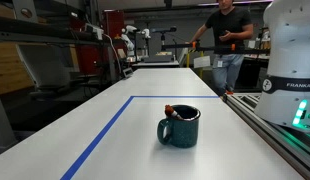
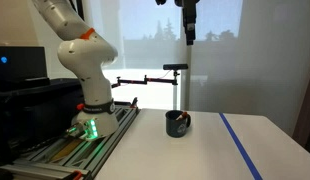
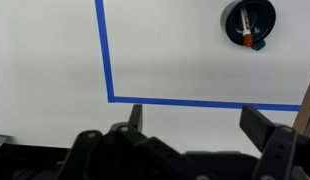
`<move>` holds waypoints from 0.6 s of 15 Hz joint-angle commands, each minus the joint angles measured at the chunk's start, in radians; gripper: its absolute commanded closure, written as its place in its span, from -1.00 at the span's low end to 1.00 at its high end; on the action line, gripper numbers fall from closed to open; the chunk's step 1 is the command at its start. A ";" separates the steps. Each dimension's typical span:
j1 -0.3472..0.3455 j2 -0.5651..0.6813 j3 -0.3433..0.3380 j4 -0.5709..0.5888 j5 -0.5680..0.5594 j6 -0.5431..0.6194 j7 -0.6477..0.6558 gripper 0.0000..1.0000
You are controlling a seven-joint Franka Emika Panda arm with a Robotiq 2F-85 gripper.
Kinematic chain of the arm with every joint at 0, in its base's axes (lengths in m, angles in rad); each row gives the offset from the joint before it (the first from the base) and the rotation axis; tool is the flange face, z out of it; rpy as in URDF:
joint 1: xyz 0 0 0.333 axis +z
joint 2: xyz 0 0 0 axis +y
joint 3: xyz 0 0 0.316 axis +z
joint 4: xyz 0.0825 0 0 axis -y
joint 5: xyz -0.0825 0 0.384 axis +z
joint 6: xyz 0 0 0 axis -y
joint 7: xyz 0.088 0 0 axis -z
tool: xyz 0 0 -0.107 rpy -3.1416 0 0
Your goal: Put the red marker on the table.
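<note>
The red marker point(image 1: 171, 110) stands inside the dark teal mug point(image 1: 181, 127) on the white table point(image 1: 115, 130), its red end poking over the rim. The wrist view looks straight down on the mug point(image 3: 249, 21) with the marker point(image 3: 250, 39) in it, at the top right. In an exterior view the mug point(image 2: 178, 123) sits near the table's far edge, and the marker is too small to make out there. My gripper point(image 2: 190, 36) hangs high above the mug. In the wrist view its fingers point(image 3: 200, 125) are wide apart and empty.
Blue tape lines point(image 3: 105, 55) mark a rectangle on the table. The white robot base point(image 2: 90, 95) stands on a grey railed bench point(image 1: 285, 125) beside the table. A person point(image 1: 227, 40) stands at the far end of the room. A black stand point(image 2: 175, 80) is behind the mug.
</note>
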 commanded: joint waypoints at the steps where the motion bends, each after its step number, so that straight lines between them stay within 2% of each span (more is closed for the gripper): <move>1: 0.007 0.000 -0.005 0.002 -0.004 -0.002 0.004 -1.00; 9: 0.007 0.000 -0.005 0.003 -0.004 -0.002 0.004 -1.00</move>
